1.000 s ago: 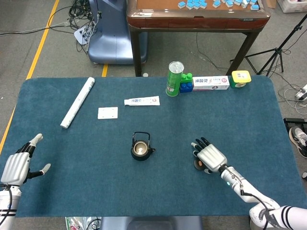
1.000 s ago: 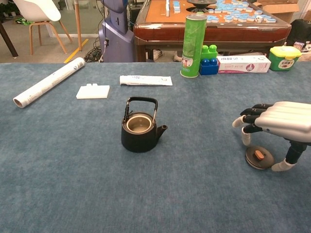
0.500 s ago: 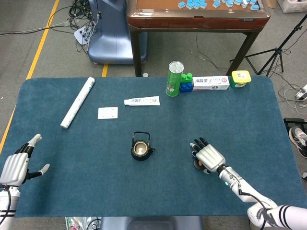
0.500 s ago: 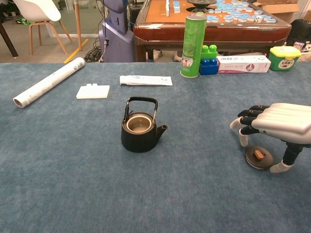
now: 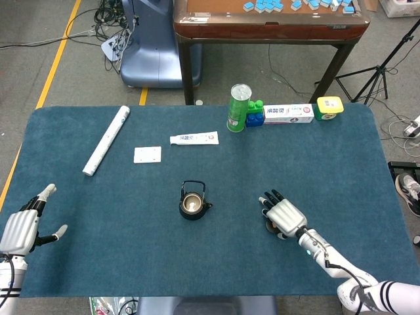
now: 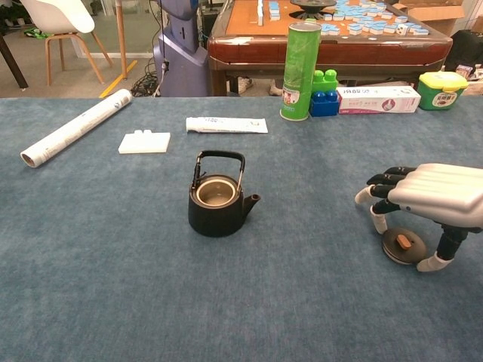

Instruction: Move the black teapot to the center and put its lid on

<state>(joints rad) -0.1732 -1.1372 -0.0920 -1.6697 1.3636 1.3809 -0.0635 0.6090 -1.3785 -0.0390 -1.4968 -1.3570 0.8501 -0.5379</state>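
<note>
blue table (image 5: 341, 157): lidless teapot (image 6: 217, 204) mid-surface; right hand (image 6: 430, 197) arched, fingers spread, over lid (image 6: 403, 246), which hand mostly hides overhead; left hand (image 5: 23, 223), wide, head view only.

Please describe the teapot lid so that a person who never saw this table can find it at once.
On the blue table, look right of the open black teapot, under the right hand. The lid lies flat there, a small dark disc with an orange knob, the only round flat thing nearby.
</note>
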